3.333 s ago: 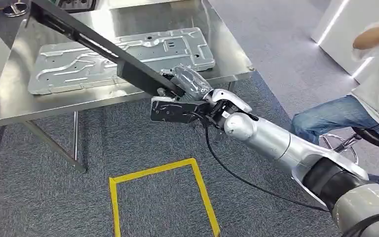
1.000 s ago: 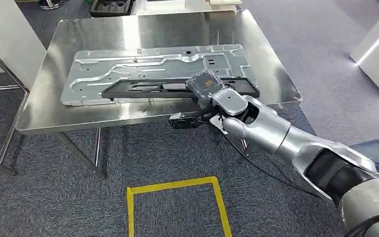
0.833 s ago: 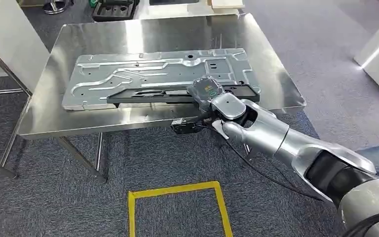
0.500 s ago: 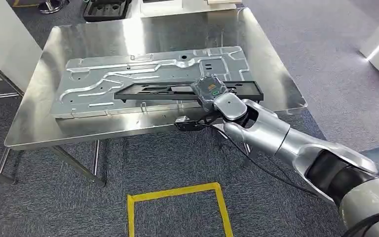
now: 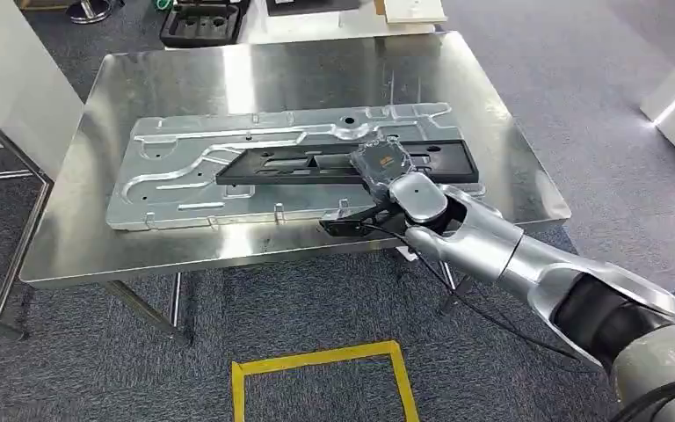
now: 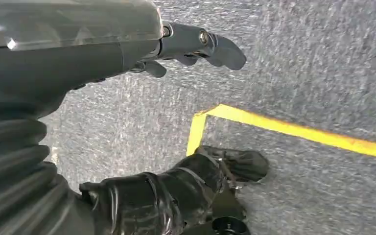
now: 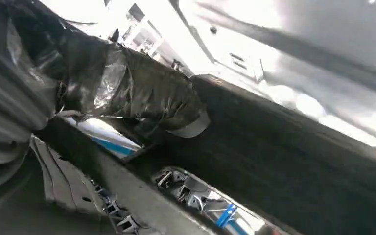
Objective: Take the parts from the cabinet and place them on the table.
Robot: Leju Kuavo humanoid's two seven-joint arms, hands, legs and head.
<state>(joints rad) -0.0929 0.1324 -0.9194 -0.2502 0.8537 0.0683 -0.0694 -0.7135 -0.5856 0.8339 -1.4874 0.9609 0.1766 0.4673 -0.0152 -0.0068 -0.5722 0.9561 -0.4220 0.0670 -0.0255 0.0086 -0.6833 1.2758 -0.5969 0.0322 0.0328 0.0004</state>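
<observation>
The right hand (image 5: 378, 163) grips the long black part (image 5: 343, 163), which is held above the silver panel (image 5: 185, 167) at the table's (image 5: 272, 66) centre. The placing step is still under way; next, keep the grip and shift and turn the part further across the panel. The left hand (image 6: 196, 46) hangs with nothing in it, fingers loosely apart.

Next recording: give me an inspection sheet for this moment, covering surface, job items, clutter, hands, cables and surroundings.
Surface: steel table, shiny.
Job's things: long black part is held above the grey stamped metal panel on the table.
Clutter: nothing seen on the table beyond these.
Hands: right hand grips the black part near its middle; left hand hangs over the carpet, fingers apart, holding nothing.
Cables: black cable runs along the right arm, below the table's edge.
Surroundings: grey carpet with yellow tape outline; black tray behind the table.
</observation>
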